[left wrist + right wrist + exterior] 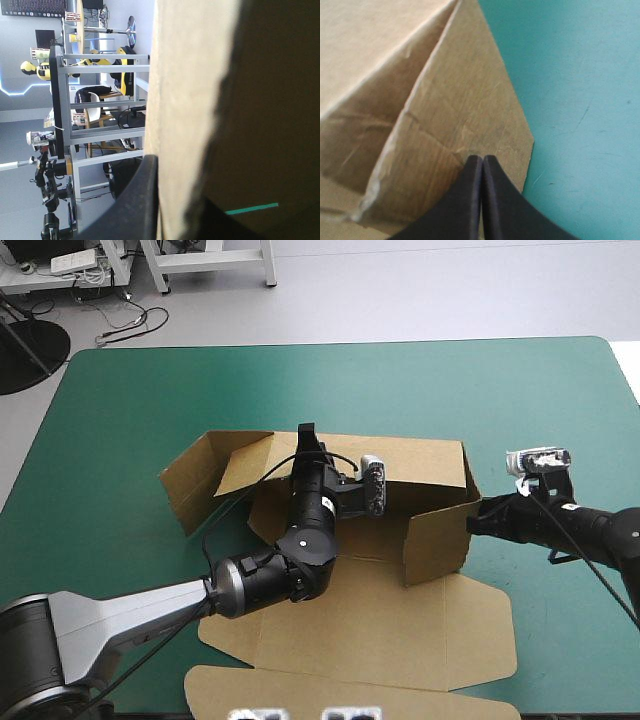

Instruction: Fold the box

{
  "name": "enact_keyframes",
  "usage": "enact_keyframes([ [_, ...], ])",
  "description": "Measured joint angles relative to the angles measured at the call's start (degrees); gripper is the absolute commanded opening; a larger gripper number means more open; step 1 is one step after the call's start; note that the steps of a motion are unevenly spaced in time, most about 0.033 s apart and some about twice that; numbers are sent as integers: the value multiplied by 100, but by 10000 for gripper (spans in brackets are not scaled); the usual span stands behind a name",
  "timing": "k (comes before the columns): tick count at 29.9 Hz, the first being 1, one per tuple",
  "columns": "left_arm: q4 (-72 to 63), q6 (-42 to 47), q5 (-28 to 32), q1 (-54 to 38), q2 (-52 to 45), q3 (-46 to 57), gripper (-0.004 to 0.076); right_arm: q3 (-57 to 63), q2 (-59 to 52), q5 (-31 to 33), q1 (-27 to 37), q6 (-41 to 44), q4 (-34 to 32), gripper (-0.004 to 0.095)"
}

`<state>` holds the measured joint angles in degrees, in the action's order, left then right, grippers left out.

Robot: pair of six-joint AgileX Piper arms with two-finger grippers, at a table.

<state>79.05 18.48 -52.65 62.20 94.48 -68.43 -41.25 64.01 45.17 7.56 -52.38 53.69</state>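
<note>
Right jaws first: closed tip to tip, the two black fingers [510, 210] meeting in one point that sits on the outer face of the brown cardboard box [445, 115], on an angled flap beside a creased corner. Just past that flap the teal-green tabletop [580, 100] lies bare and faintly scuffed.

Over to the left jaws: they grip the box. One black finger [140, 200] lies against a pale upright sheet of the board [185, 100]. The sheet's other side is in deep shadow, so the second finger is hard to make out. A thin strip of teal-green cover [250, 208] peeks through low in that shadow. Beyond the sheet this view looks level into the room, turned on its side, at a white frame of bars [100, 70].

From above, the box [400, 630] sits mid-table, nearer the near edge. Its far wall and right wall stand up, the left flaps splay outward, and a wide lid panel lies flat toward the robot. The left arm [130, 615] crosses the box's floor to the far wall's rim. The right arm [580, 530] comes in low, touching the right wall from outside. Open teal-green cover [500, 390] surrounds the box on the far, left and right sides.

Past the far edge there is pale grey floor [420, 290], white stand legs [215, 265], loose cables [130, 325] and a black round base [25, 355].
</note>
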Motion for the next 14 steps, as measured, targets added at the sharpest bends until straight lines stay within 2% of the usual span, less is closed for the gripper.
enact_keyframes([
  [3, 0, 0, 0, 0, 0, 0, -10, 304, -179, 5, 0, -942, 515, -15],
  [6, 0, 0, 5, 0, 0, 0, -10, 396, -256, 11, 0, -1317, 653, 50],
  [10, 0, 0, 5, 0, 0, 0, -9, 409, -256, 207, 0, -1467, 548, 286],
  [12, -6, 0, 5, 0, -2, 0, -10, 409, -256, 346, 0, -1638, 431, 366],
  [14, -20, 0, 5, 0, -7, 0, -10, 409, -258, 450, 0, -1857, 352, 390],
])
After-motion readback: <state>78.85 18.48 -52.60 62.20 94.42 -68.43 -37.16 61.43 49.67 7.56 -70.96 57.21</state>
